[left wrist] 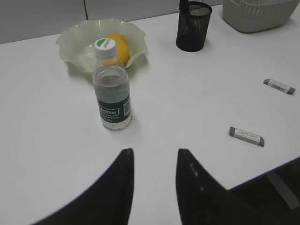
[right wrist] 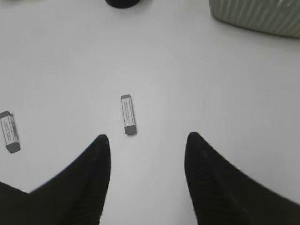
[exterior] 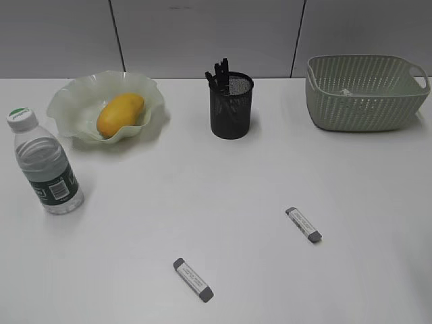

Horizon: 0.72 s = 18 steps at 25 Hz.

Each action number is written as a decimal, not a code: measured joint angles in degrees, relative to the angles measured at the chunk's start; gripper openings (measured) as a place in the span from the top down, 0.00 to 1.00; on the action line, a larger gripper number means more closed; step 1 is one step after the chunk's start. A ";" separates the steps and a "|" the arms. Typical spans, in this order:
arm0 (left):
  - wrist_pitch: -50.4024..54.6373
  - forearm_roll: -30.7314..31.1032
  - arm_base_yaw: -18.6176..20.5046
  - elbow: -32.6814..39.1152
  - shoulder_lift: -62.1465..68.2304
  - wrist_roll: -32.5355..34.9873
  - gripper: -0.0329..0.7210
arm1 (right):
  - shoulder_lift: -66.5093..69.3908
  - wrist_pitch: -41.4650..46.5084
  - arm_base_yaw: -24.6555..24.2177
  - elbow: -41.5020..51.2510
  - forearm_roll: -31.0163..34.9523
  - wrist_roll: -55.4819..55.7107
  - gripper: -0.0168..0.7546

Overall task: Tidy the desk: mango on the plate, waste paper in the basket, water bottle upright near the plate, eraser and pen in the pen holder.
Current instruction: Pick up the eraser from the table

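A yellow mango (exterior: 120,113) lies on the pale green wavy plate (exterior: 71,101), also in the left wrist view (left wrist: 117,44). A water bottle (exterior: 44,163) stands upright in front of the plate (left wrist: 77,42), as the left wrist view (left wrist: 112,91) shows. The black mesh pen holder (exterior: 231,106) holds dark pens (exterior: 219,71). Two grey-and-white erasers lie on the table, one near the front (exterior: 193,279) and one to the right (exterior: 303,224). White paper (exterior: 345,91) lies in the green basket (exterior: 364,94). My left gripper (left wrist: 154,152) and right gripper (right wrist: 146,137) are open and empty; the right one moves high above the table.
The white table (exterior: 202,196) ends at a front edge in the left wrist view (left wrist: 262,171). A grey panelled wall stands behind the table. The second eraser (right wrist: 9,132) lies left of my right gripper.
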 joint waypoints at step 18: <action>-0.11 -0.11 26.83 0.00 -0.02 0.00 0.65 | 72.65 8.98 11.88 -32.18 -0.63 2.55 0.44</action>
